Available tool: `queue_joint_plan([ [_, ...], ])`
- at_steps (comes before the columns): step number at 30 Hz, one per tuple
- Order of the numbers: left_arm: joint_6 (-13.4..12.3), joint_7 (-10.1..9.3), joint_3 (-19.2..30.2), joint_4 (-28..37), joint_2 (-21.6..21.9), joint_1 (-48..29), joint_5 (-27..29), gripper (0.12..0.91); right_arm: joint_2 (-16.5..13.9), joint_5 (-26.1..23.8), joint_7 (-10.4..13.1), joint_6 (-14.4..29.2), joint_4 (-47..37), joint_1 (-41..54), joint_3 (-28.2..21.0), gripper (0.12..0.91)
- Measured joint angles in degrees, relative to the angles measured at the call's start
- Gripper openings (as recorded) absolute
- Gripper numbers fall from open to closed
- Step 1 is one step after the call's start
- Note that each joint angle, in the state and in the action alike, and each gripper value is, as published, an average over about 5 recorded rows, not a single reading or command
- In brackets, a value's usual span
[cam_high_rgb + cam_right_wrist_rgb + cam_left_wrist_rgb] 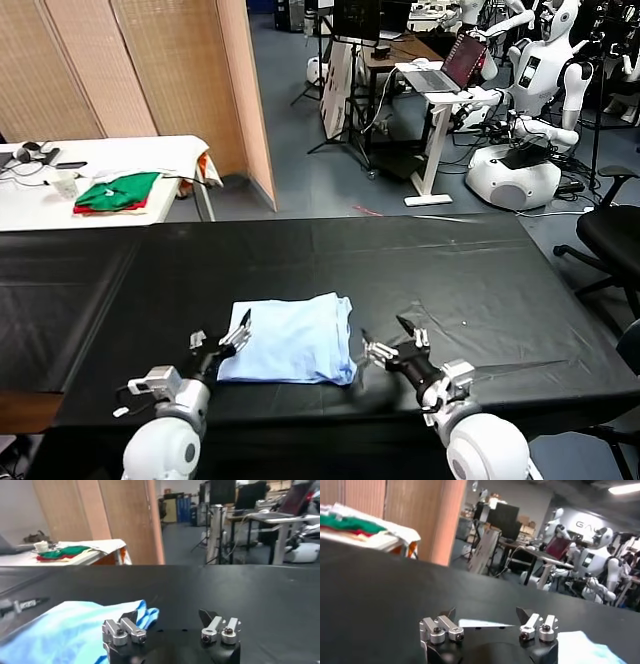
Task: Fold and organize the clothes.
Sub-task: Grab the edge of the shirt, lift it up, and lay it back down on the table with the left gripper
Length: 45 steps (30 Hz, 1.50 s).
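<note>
The clothes, one pale sky-blue T-shirt (292, 340), lie folded into a rough rectangle on the black table (470, 280) near its front edge. My left gripper (222, 336) is open at the shirt's left edge, with one fingertip over the cloth and nothing held. In the left wrist view its gripper (485, 615) stands wide, with the shirt (585, 648) off to one side. My right gripper (388, 338) is open just right of the shirt's front right corner and clear of it. In the right wrist view that gripper (167, 616) is empty, and the shirt (65, 630) lies beside it.
A white side table (150, 150) at the back left holds green-and-red folded garments (118, 192). Wooden screens (150, 70) stand behind it. Beyond the black table are a laptop desk (440, 75), white robots (520, 160) and an office chair (610, 235).
</note>
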Motion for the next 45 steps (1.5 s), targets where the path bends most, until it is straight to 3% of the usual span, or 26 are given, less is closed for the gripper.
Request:
queue_joint_plan([
  [14,0.7,0.59,-1.0,1.7,-1.5,1.7,-7.1,0.905,0.0,0.2,0.2,0.0,1.0,-0.8,2.2,0.907],
  [17,1.2,0.58,-1.2,1.9,-1.8,1.6,-9.2,0.859,0.1,0.2,0.2,0.1,1.0,-0.8,2.3,0.907],
  [21,2.2,0.43,-1.8,2.3,-2.0,1.4,-12.8,0.708,0.4,0.2,0.2,0.2,1.1,-0.9,2.5,0.907],
  [26,2.9,0.47,-2.3,2.1,-1.9,1.3,-15.0,0.379,1.1,-0.1,0.2,0.3,1.2,-1.1,2.5,0.907],
  [30,2.6,0.42,-2.6,0.9,-1.2,1.8,-10.0,0.189,1.4,-0.2,0.3,0.4,1.4,-1.5,2.8,0.907],
  [36,1.3,0.16,-4.4,-2.4,3.2,3.1,2.4,0.172,1.4,-0.1,0.3,0.4,1.5,-1.8,3.7,0.907],
  [45,-0.4,-0.18,-12.5,-5.9,17.3,5.8,11.8,0.172,2.0,0.1,0.4,0.4,0.4,-1.6,3.4,0.907],
])
